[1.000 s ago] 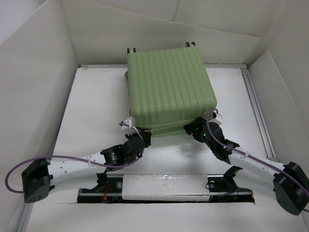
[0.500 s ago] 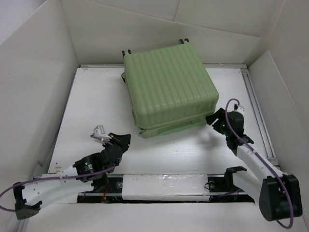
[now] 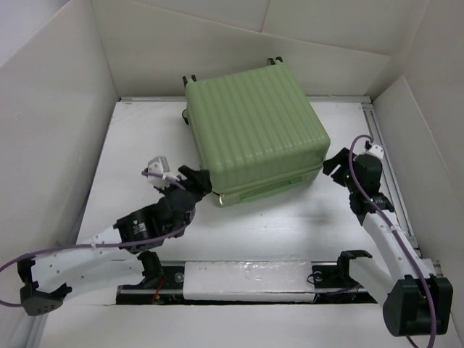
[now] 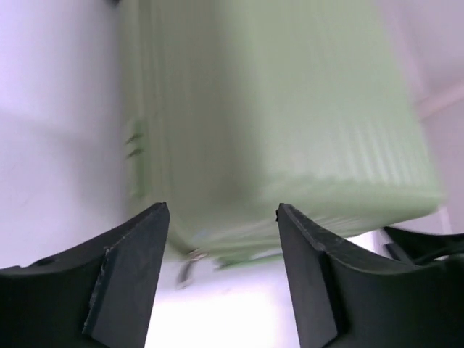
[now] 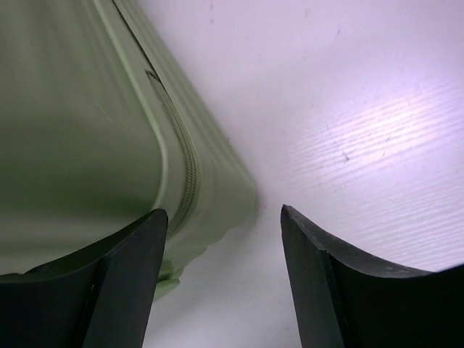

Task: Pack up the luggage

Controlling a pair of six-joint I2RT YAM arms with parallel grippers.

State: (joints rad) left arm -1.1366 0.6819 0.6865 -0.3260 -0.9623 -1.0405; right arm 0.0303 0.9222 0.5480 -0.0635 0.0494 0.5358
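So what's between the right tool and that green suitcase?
Nothing but a narrow strip of bare white table. The right wrist view shows the right tool open, short of the suitcase corner.

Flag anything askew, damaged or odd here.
The luggage lies closed but twisted on the table. Its near edge slants, with the left corner closer to the table's front, so it is not square with the table's edges. No damage or spill shows. The left gripper and right gripper sit open at its near corners, holding nothing.
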